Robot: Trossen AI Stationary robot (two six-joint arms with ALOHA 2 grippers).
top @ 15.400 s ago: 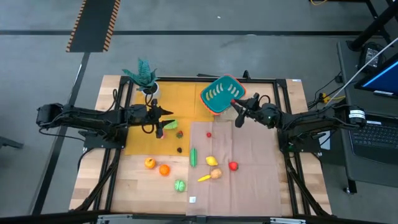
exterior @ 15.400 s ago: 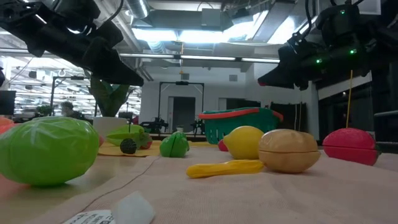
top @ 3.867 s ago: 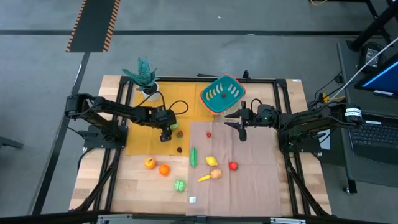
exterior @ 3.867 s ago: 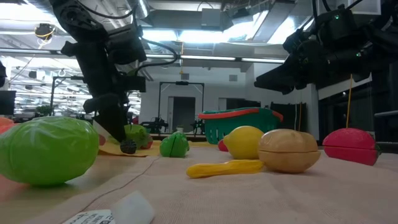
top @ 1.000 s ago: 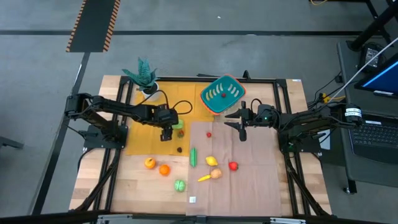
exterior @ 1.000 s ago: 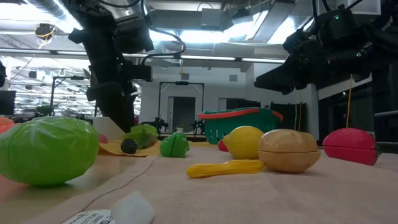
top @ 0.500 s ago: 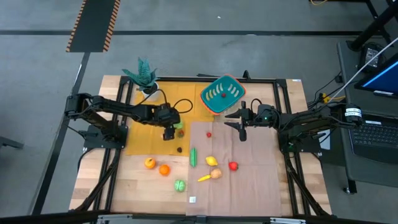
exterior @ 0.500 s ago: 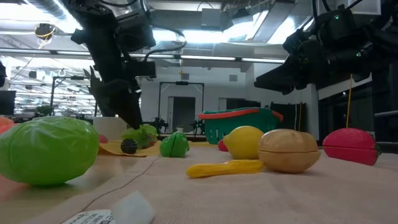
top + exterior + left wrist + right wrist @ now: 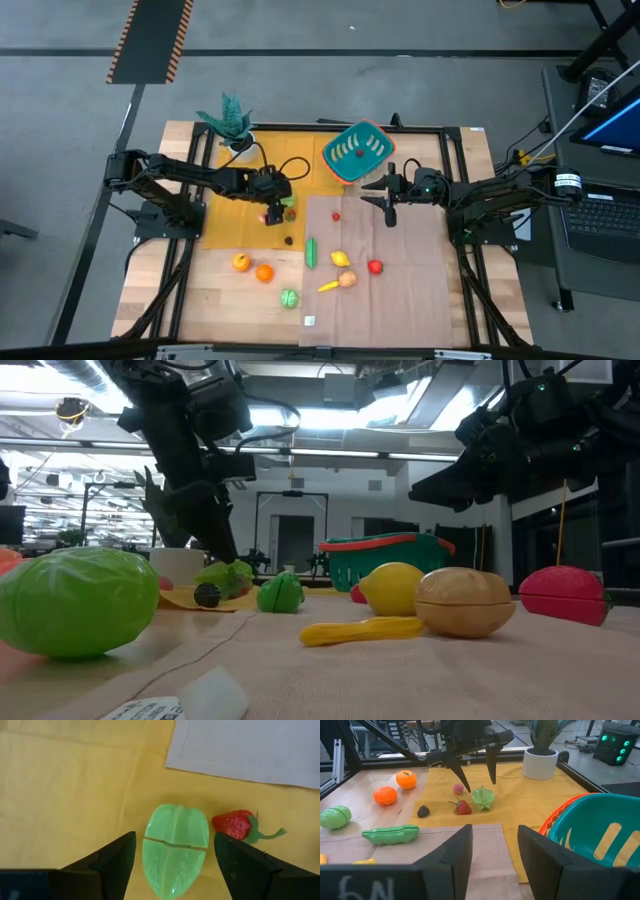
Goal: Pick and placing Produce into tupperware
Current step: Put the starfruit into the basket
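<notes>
Since a second ago, our left gripper (image 9: 275, 207) has edged slightly toward the tabletop's middle, and its fingers (image 9: 116, 859) stand spread on either side of the pale green fruit (image 9: 175, 847), not touching it. That ridged fruit lies on the yellow mat (image 9: 230, 222) in the tabletop's far half, with a strawberry (image 9: 234, 824) just beside it and a small pink fruit (image 9: 458, 789) near. Our right gripper (image 9: 386, 199) hangs parted and empty above the beige cloth (image 9: 395, 290), just beside the tupperware (image 9: 355, 152). This teal container with its orange-red rim sits at the far edge, near the middle, with one small red piece (image 9: 358, 154) inside. On the cloth lie a green cucumber (image 9: 311, 252), a lemon (image 9: 342, 259), a tan round piece (image 9: 347, 279), a yellow banana (image 9: 328, 286) and a red fruit (image 9: 375, 267). Two oranges (image 9: 252, 267) and a green cabbage (image 9: 289, 297) rest on bare wood toward the near left corner. A potted plant (image 9: 231, 124) stands at the far left.
</notes>
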